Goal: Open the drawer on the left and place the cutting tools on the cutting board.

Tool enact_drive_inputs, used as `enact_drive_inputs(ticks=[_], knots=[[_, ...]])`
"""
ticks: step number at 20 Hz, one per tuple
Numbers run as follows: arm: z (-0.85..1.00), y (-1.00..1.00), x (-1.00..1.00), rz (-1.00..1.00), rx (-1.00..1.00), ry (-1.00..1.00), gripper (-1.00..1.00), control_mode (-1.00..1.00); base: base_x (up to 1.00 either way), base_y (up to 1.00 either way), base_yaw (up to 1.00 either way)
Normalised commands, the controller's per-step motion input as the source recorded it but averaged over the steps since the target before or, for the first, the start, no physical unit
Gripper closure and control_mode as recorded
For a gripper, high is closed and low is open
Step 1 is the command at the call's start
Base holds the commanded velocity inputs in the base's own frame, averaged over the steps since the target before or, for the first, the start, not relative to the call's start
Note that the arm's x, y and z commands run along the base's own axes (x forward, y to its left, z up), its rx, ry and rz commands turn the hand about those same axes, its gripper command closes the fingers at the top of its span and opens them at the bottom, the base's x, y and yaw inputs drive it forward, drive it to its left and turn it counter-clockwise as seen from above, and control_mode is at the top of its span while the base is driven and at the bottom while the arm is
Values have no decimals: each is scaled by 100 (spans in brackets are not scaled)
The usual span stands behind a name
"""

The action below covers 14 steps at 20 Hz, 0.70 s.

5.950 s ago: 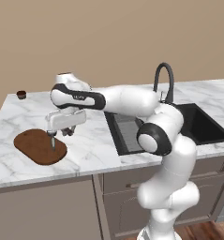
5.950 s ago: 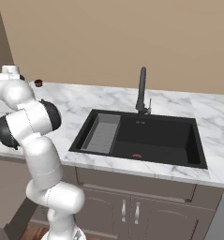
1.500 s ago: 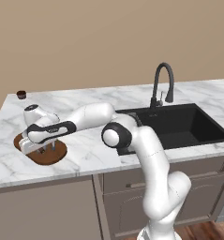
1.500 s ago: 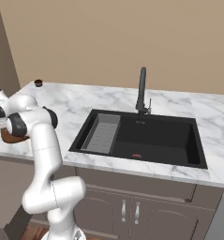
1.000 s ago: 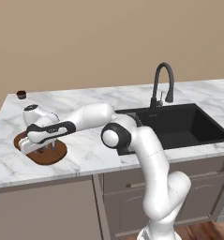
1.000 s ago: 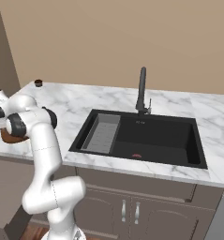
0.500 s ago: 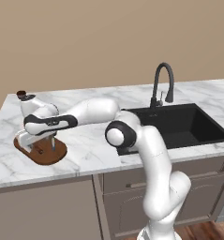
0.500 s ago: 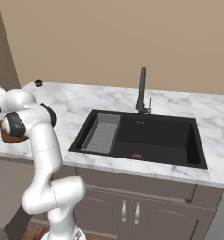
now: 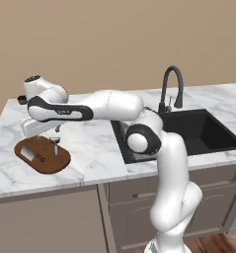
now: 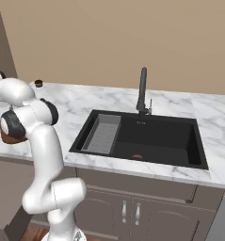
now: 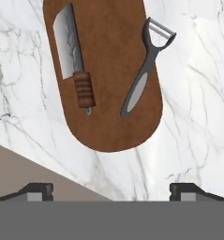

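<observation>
The pincer [image 11: 111, 190] is standing released, jaws wide, nothing being gripped. Ahead of its fingertips the cutting board [image 11: 108, 61] is carrying both tools: the cleaver [image 11: 71, 51] fully on the wood, the peeler [image 11: 144, 70] beside it with its head being seen over the board's edge, above the marble counter [image 11: 197, 93]. Any careless sweep risks the peeler being nudged off. Compared with a second ago, the arm is being lifted away from the board.
</observation>
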Motion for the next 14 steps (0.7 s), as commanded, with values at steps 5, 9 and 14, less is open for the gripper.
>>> enact_drive_inputs(ticks=[5,9,14], knots=[[44,-84,-88,-6,0,0,-100,-100,0,0,0],[16,-97,-100,-4,1,0,-100,-100,0,0,0],[6,-100,-94,-2,5,2,-100,-100,0,0,0]])
